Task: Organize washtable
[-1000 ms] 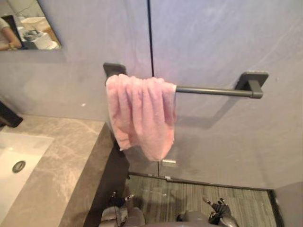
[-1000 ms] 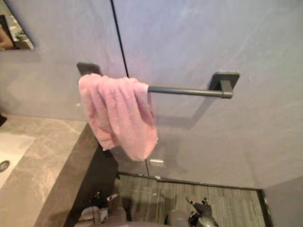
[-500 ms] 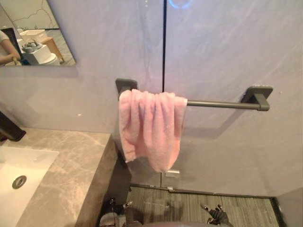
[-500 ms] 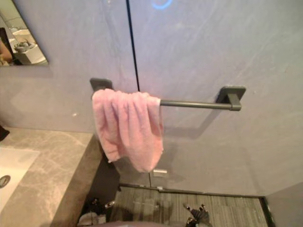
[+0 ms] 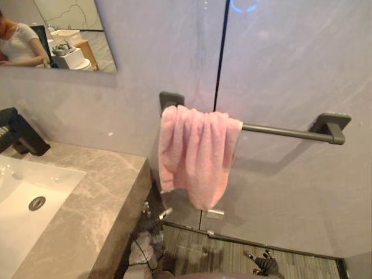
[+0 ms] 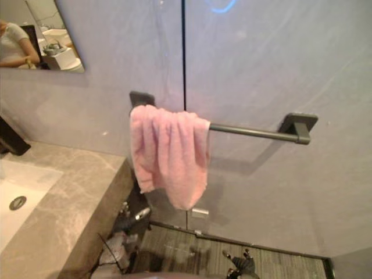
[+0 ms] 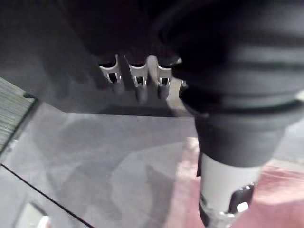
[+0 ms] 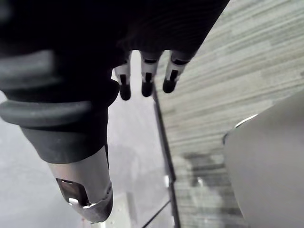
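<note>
In the head views, a mirror (image 5: 64, 35) hangs on the grey wall at eleven o'clock, and a seated person in a white top shows in its reflection. Below it, at nine o'clock, a black faucet (image 5: 20, 133) stands at the back of a white sink (image 5: 17, 215) with a round drain (image 5: 36, 203) in its floor. The sink is set into a grey marbled surface (image 5: 102, 197) that takes up the eight o'clock corner. At seven o'clock from the towel, low beside the dark side of the surface, is the left hand (image 7: 138, 80). Its own wrist view shows the fingers relaxed and loosely extended with the thumb (image 7: 223, 194) apart, and it holds nothing. Near the middle hangs the pink towel (image 5: 197, 154), draped in bunched folds over the left end of a dark towel bar (image 5: 285, 132). It covers the bar right up to the left wall bracket (image 5: 170, 99), and its lower edge hangs free just beside the end of the surface. The bare part of the bar runs toward three o'clock to a second bracket (image 5: 332, 124). A dark vertical seam (image 5: 220, 58) in the wall rises toward twelve o'clock behind the towel. At five o'clock, over the striped grey floor (image 5: 232, 253), hangs the right hand (image 5: 263, 263), its fingers (image 8: 145, 80) slack and spread, grasping nothing
</note>
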You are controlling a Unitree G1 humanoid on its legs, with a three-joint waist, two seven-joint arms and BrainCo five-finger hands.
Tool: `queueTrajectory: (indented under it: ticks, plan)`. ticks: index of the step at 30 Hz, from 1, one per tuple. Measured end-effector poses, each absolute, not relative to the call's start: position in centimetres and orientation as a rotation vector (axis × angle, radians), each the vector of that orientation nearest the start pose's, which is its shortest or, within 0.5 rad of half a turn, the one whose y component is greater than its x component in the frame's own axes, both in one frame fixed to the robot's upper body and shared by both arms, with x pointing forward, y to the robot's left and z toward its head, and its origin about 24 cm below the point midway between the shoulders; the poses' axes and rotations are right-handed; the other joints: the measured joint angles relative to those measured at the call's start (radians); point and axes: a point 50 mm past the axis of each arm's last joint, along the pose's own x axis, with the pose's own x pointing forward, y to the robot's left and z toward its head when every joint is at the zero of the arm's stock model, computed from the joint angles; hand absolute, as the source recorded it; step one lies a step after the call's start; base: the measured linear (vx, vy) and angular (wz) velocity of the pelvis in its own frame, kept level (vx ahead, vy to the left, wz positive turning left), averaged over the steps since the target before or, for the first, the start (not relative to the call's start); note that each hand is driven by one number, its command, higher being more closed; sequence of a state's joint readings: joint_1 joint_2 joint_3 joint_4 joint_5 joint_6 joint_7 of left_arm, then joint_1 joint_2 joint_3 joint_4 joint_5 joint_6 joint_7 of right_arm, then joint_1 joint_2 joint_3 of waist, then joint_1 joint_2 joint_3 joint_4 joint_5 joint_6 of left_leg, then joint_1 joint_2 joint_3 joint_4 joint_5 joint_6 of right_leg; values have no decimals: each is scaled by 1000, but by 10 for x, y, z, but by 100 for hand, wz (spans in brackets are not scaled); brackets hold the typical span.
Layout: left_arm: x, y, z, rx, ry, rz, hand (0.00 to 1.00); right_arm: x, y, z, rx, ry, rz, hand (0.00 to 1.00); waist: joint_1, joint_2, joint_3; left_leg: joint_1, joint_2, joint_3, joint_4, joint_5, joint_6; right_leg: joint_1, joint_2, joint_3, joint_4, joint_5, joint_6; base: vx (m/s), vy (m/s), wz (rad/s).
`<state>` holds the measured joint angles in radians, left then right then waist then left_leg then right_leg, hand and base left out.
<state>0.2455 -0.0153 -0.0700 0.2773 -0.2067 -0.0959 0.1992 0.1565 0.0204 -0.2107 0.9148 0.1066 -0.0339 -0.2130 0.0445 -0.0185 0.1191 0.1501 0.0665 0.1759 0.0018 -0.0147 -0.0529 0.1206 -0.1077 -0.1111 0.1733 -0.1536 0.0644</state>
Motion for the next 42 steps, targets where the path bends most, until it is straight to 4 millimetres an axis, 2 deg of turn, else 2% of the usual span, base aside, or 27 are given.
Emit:
queueTrajectory:
  ticks: [8,19,23,29,36,39,40,42]
  plan:
    - [190,154,-22,-220,224,263,0,86,-186,-157,103,1045,-485,0,2,-7,-2,5,2,-14,10,0,0,26,-1,-22,-4,-3,0,2,-8,8]
    - [199,144,9,-245,82,226,0,83,-189,-157,96,1053,-489,0,1,-9,-22,3,4,1,12,-1,-1,30,2,-5,-10,-3,0,-24,2,-2]
    - [200,143,10,-219,77,202,0,78,-189,-158,91,1063,-486,0,-1,-4,-52,7,6,13,2,-1,-1,29,6,6,-25,3,-1,14,3,-9]
    - [214,146,17,-161,40,166,0,78,-188,-158,83,1064,-460,0,-2,2,-68,22,15,25,-27,5,-9,30,21,22,-43,11,-7,14,-11,-9]
    - [220,151,2,-93,98,169,0,86,-188,-153,51,1021,-410,0,-11,8,-71,27,23,34,-53,14,-21,22,41,35,-73,26,-16,31,-18,-7]
    - [218,156,-6,-67,133,172,0,102,-186,-145,40,950,-379,0,-17,16,-71,24,25,42,-58,16,-23,11,52,48,-73,28,-20,-3,-27,-10]
    - [217,158,-10,-57,153,169,100,106,-186,-143,40,930,-371,0,-24,16,-71,25,25,44,-58,15,-23,9,53,52,-73,29,-20,-12,-15,-10]
    - [218,159,-17,-42,187,161,100,118,-183,-136,37,877,-350,0,-33,16,-71,17,25,52,-59,16,-23,-7,56,65,-73,37,-24,-25,-2,-20]
